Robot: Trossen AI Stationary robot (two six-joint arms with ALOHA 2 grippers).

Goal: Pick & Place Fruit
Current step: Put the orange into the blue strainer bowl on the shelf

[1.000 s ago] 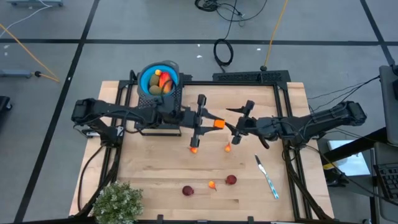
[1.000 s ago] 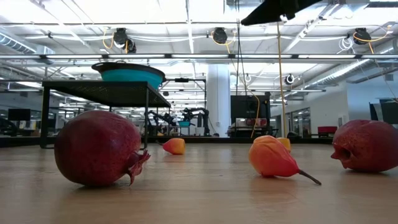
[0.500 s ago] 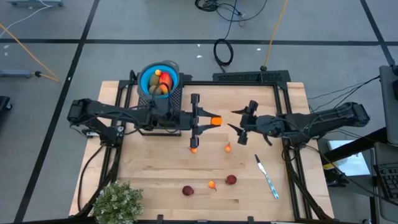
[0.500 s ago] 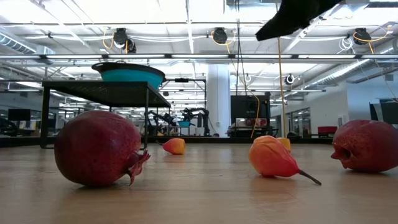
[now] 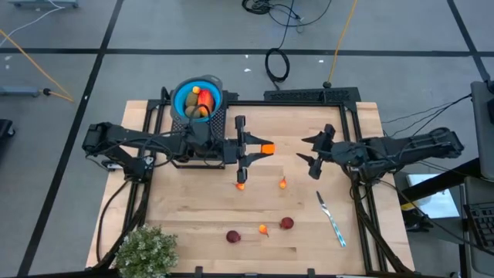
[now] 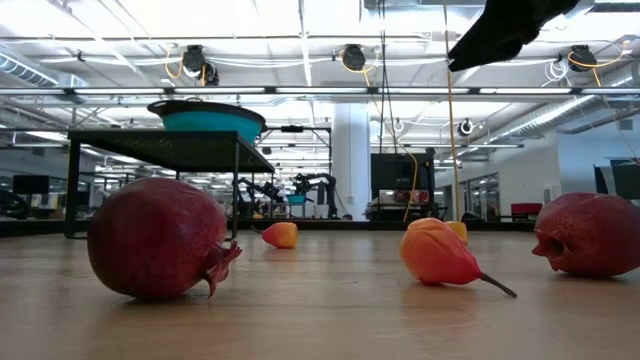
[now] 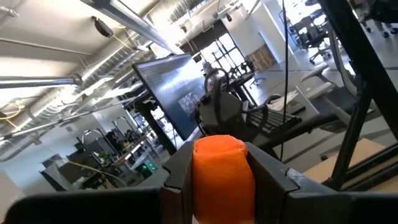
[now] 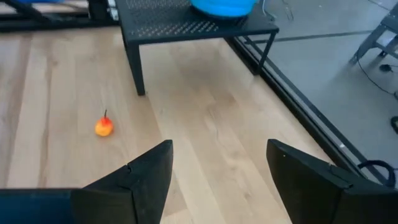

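My left gripper [image 5: 262,149] reaches over the table's middle, shut on a small orange fruit piece [image 5: 268,148], which also shows in the left wrist view [image 7: 222,177]. My right gripper [image 5: 315,152] hovers open to its right with nothing between its fingers [image 8: 217,168]; a dark part of that arm [image 6: 505,30] shows at the top of the low view. A blue bowl [image 5: 197,99] holding fruit stands on a black rack [image 5: 218,120] at the far left. Three small orange fruits [image 5: 241,185] [image 5: 282,184] [image 5: 263,229] and two dark red balls [image 5: 232,236] [image 5: 286,223] lie on the wood. My left gripper pinches the orange piece by its two opposite sides [image 7: 200,180] between its two fingers [image 7: 270,180]. The fingers lie about level and point toward the table's right edge. The piece is lifted clear of the table.
A slim white and blue utensil [image 5: 332,220] lies near the right front. A bushy green plant [image 5: 145,251] stands at the near left corner. A black frame [image 5: 340,104] runs along the far and right sides. Bare wood lies under both grippers.
My right gripper has drawn back from the orange piece toward the table's right edge, rolling as it went and staying open. My left gripper has rolled a little about its own line, still shut on the orange piece, which stays clear of the table.
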